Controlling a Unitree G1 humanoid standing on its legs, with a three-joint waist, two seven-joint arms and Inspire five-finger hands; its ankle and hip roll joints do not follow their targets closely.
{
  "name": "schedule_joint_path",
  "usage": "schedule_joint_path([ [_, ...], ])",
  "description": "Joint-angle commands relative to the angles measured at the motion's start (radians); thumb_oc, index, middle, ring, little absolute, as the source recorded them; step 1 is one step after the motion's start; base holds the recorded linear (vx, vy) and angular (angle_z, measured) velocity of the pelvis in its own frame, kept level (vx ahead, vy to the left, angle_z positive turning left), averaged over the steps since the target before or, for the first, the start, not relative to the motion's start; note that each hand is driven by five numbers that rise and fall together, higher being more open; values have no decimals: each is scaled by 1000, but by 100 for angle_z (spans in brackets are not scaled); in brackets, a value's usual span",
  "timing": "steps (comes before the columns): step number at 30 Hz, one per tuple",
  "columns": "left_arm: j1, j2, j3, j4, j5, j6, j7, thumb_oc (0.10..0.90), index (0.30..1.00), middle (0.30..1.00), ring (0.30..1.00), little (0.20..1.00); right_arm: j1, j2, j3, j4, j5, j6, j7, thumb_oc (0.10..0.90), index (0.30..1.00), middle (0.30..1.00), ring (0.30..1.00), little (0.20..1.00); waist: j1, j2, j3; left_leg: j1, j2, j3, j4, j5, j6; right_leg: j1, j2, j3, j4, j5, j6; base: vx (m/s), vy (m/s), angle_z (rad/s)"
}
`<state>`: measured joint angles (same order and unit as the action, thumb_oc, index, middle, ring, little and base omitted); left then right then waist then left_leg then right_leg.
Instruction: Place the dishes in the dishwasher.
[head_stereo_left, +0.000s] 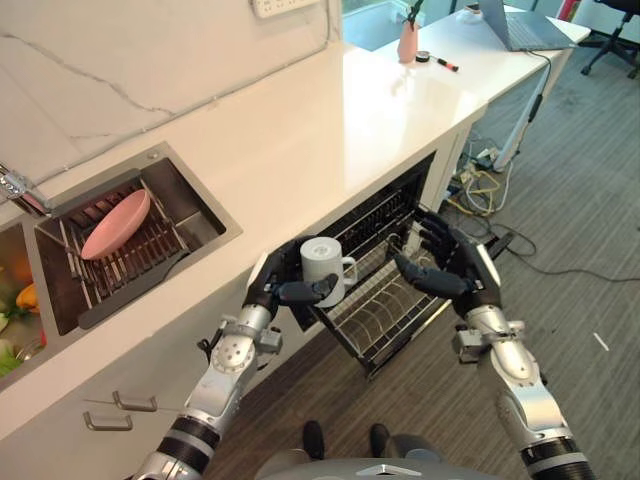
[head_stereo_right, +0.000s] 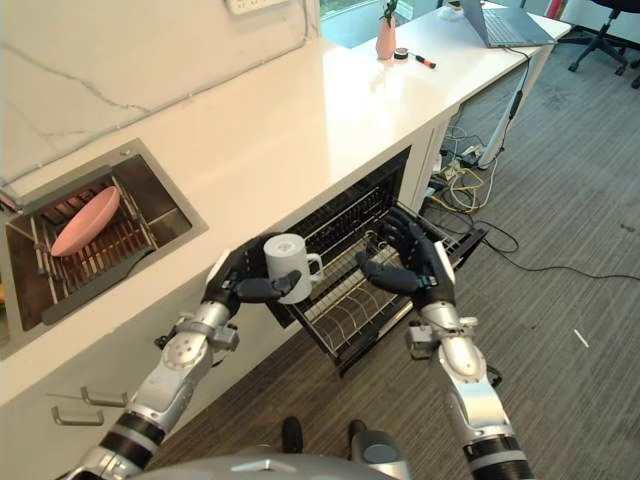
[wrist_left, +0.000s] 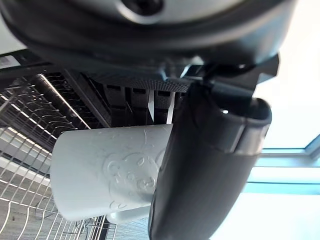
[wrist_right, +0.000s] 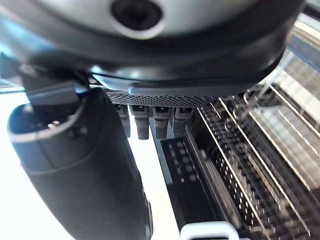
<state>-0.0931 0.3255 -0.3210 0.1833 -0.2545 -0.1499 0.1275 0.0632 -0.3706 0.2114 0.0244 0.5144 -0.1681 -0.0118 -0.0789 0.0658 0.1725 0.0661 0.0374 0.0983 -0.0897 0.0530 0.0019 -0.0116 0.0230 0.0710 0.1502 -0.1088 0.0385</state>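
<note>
White mug (head_stereo_left: 324, 267) is clamped in the left robot hand (head_stereo_left: 283, 289) over the empty dishwasher rack (head_stereo_left: 385, 312); right robot hand (head_stereo_left: 450, 268) hangs open; pink plate (head_stereo_left: 115, 223) waits in the sink (head_stereo_left: 195, 205).

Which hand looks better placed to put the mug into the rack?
Left, probably. The left hand already has its fingers round the mug, upside down just above the pulled-out rack. The right hand hovers over the rack holding nothing.
</note>
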Motion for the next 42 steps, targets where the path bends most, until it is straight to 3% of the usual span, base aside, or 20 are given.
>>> schedule_joint_path([
  [1, -254, 49, 27, 35, 183, -104, 174, 400, 300, 300, 300, 300, -28, 39, 9, -138, 107, -68, 44, 800, 900, 900, 900, 900, 1, -94, -77, 91, -2, 15, 30, -145, -26, 65, -134, 11, -237, 138, 151, 37, -32, -4],
  [3, -282, 53, 15, 46, 242, -92, 211, 400, 300, 300, 300, 300, -32, 39, 28, -143, 127, -70, 35, 800, 900, 900, 900, 900, -2, -95, -77, 93, 0, 18, 29, -145, -27, 65, -133, 11, -237, 138, 152, 22, -17, -1],
  [4, -335, 66, -16, 72, 363, -67, 274, 400, 300, 300, 300, 300, -41, 42, 56, -178, 179, -75, 20, 800, 900, 900, 900, 900, -9, -93, -79, 97, 1, 22, 24, -145, -30, 63, -131, 13, -237, 136, 152, 44, -27, -3],
  [7, -381, 75, -41, 88, 448, -45, 328, 400, 300, 300, 300, 300, -61, 39, 82, -193, 212, -79, -10, 800, 900, 900, 900, 900, -12, -88, -77, 97, 2, 23, 23, -145, -32, 61, -131, 12, -236, 135, 152, 41, -31, -4],
  [9, -457, 79, -88, 126, 582, 6, 413, 400, 300, 300, 300, 300, -96, 36, 133, -234, 269, -88, -50, 800, 900, 900, 900, 900, -19, -75, -73, 95, 3, 23, 20, -142, -36, 56, -130, 9, -236, 134, 151, 49, -43, -3],
  [13, -497, 71, -112, 129, 654, 41, 466, 400, 300, 300, 300, 300, -135, 47, 163, -257, 263, -99, -106, 800, 900, 900, 900, 900, -23, -59, -65, 86, 1, 19, 18, -138, -38, 48, -132, 2, -235, 135, 151, 8, -7, 0],
  [20, -534, 58, -142, 130, 725, 92, 517, 400, 300, 300, 300, 300, -186, 83, 197, -248, 189, -100, -223, 800, 900, 900, 900, 900, -25, -35, -55, 70, -1, 6, 13, -132, -37, 40, -135, -11, -235, 133, 148, 11, 3, 4],
  [29, -518, 28, -153, 135, 762, 130, 631, 400, 300, 300, 300, 300, -235, 137, 190, -240, -47, -149, -419, 800, 900, 900, 900, 900, -20, -19, -54, 75, -2, -19, 6, -130, -36, 59, -138, -35, -236, 123, 142, 29, 9, 7],
  [36, -491, 11, -143, 125, 760, 163, 712, 400, 300, 300, 300, 300, -222, 169, 204, -232, -72, -149, -518, 800, 900, 900, 900, 900, -14, -23, -59, 86, -2, -26, 2, -135, -34, 74, -137, -42, -237, 120, 140, 7, 3, 3],
  [42, -460, -1, -134, 76, 719, 146, 715, 400, 300, 300, 300, 300, -202, 180, 215, -211, -16, -145, -531, 800, 900, 900, 900, 900, -7, -31, -62, 92, -2, -31, 2, -136, -33, 82, -138, -48, -237, 122, 139, 2, 0, 1],
])
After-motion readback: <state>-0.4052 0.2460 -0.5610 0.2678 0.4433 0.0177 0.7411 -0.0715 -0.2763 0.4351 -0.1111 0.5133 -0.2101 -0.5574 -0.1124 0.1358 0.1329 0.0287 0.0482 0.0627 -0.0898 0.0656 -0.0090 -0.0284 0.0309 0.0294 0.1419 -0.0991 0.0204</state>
